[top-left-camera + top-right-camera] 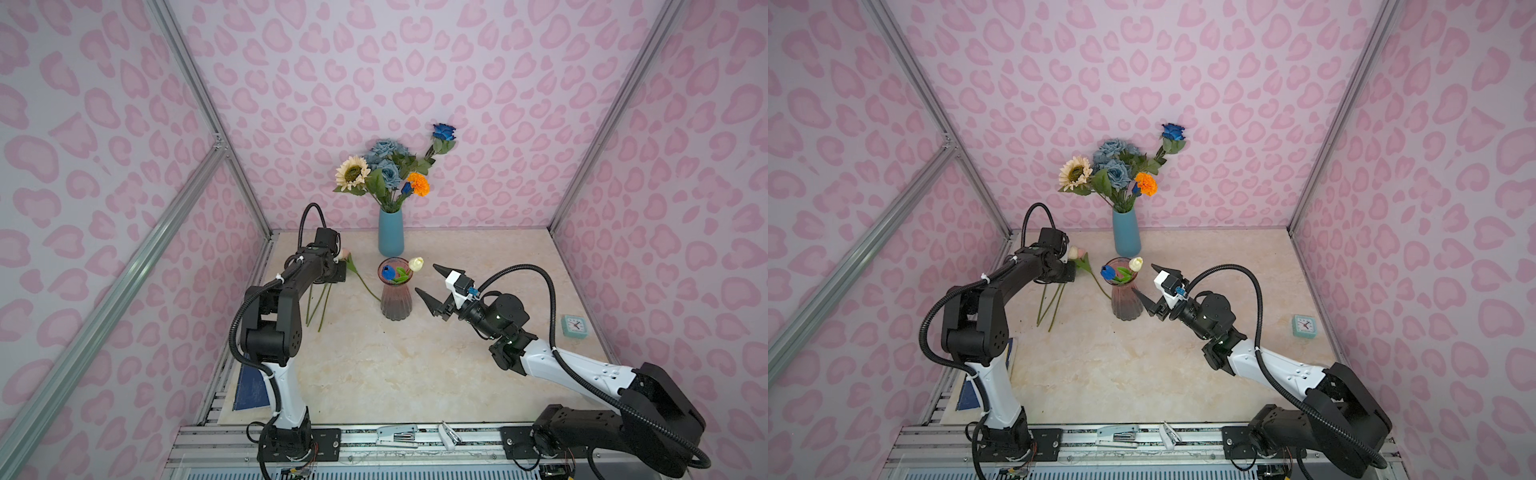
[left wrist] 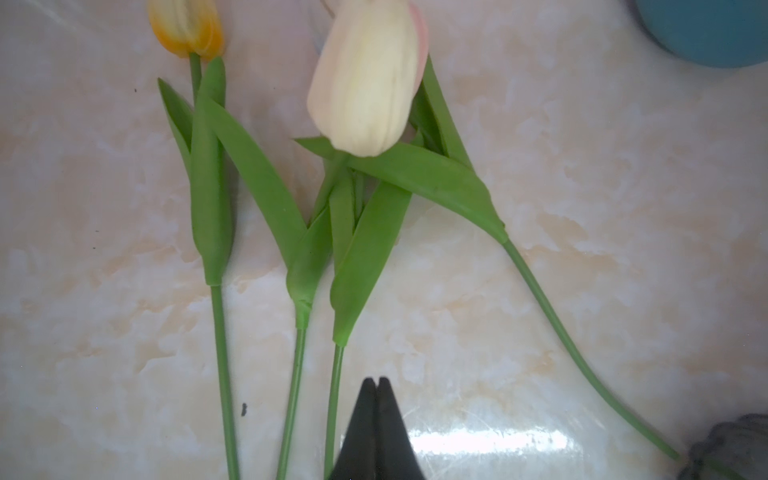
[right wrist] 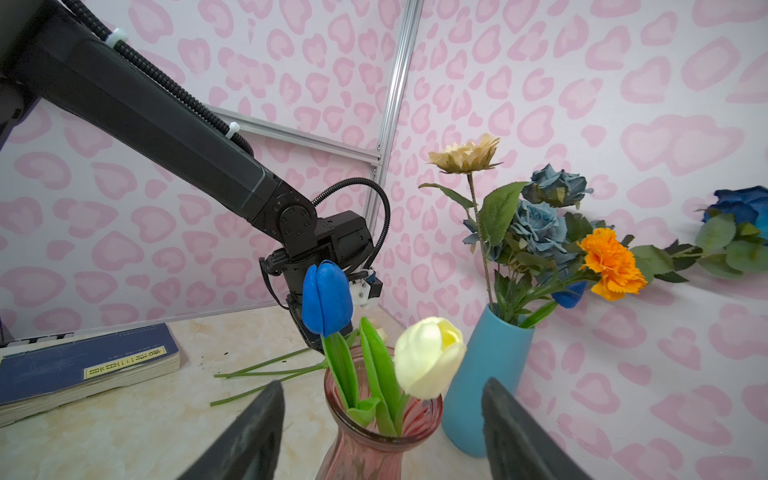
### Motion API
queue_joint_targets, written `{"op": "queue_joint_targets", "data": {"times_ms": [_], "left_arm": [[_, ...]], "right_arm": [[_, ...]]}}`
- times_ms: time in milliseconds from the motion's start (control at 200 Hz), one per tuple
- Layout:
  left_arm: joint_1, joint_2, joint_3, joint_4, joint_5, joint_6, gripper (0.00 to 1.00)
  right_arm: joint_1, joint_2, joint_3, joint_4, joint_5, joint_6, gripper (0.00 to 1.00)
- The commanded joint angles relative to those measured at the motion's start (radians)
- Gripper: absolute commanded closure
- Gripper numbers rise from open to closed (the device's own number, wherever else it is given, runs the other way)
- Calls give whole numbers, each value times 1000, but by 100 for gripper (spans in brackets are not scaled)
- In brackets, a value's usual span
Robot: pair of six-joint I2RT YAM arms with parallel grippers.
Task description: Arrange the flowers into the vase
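Note:
A pink glass vase (image 1: 395, 297) (image 3: 374, 449) stands mid-table and holds a blue tulip (image 1: 388, 272) (image 3: 327, 297) and a white tulip (image 1: 416, 263) (image 3: 428, 357). My right gripper (image 1: 424, 277) (image 3: 382, 385) hangs open just right of the vase's mouth, with nothing between its fingers. Left of the vase, several loose tulips (image 1: 316, 303) lie on the table, among them a yellow one (image 2: 187, 27) and a cream-pink one (image 2: 365, 79). My left gripper (image 2: 377, 380) is shut and empty, just above the table beside their stems. The left wrist hides it in both top views.
A blue vase (image 1: 390, 235) (image 3: 486, 374) with a sunflower, roses and a marigold stands at the back wall. A blue book (image 3: 83, 365) lies at the table's left edge and a small clock (image 1: 573, 326) at the right. Staplers (image 1: 397, 434) rest on the front rail.

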State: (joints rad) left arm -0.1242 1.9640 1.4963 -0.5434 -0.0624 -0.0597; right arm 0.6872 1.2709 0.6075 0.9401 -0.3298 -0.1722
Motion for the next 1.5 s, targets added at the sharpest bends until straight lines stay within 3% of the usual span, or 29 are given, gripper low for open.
{"op": "queue_joint_targets", "data": {"times_ms": [0,150,215,330,1050,1310,1405,1495], "left_arm": [[0,0,8,-8,7,-15,91],[0,-3,1,-53,-16,-43,88],[2,-8,-15,-65,-35,-62,80],[6,12,-19,-91,-45,-66,74],[18,115,37,-114,-130,-74,65],[24,169,52,-115,-94,-57,73],[26,175,57,-124,-92,-57,90],[26,155,56,-130,-84,-61,91]], "right_arm": [[1,-3,0,17,8,3,26],[1,0,-5,26,8,6,26],[0,5,-2,29,8,6,26],[0,8,-2,33,5,7,26],[-1,22,7,38,-1,7,26],[-2,28,11,43,0,7,25],[-1,25,9,39,-1,5,25],[-2,21,8,34,1,3,25]]}}
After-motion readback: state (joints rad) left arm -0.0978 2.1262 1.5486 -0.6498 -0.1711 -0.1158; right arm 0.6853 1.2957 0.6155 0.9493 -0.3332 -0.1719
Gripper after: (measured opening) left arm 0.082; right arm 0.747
